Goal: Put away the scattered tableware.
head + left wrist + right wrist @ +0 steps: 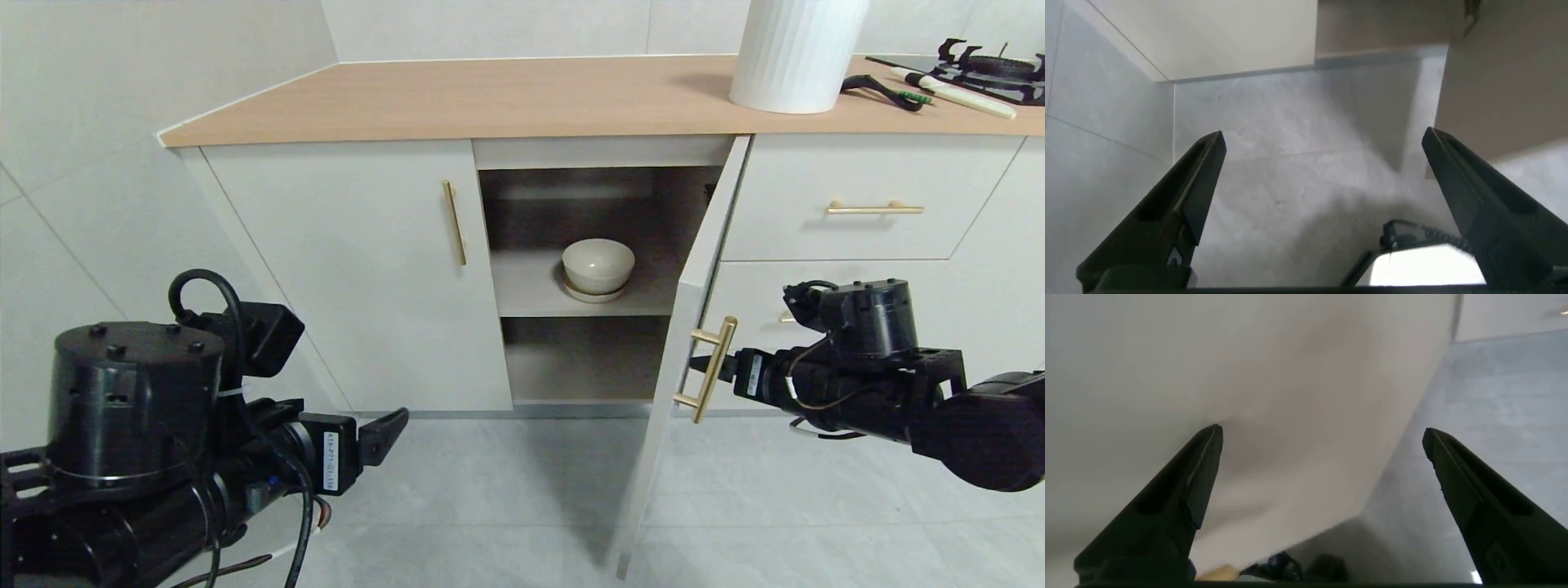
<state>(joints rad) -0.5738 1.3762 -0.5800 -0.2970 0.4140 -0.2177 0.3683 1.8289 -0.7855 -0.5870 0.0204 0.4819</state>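
The left gripper (384, 429) is hanging low over the grey tiled floor (490, 490), its black fingers (1192, 196) spread wide with nothing between them. Ahead, the white base cabinet (343, 269) under the pale wooden countertop (490, 98) is standing with its right-hand door (694, 269) swung open. On the cabinet's upper shelf (531, 290) a round cream ceramic bowl (598, 263) is sitting upright on a small matching plate (592, 296), whose rim is just peeking out beneath it. The right gripper (700, 365) is sitting at the door's slim brass handle (709, 367). Its tips are partly hidden there, but its fingers (1184, 498) are splayed apart, and whether they are touching the handle is unclear. A white ribbed vessel (796, 53), cut off at the top, is standing on the countertop.
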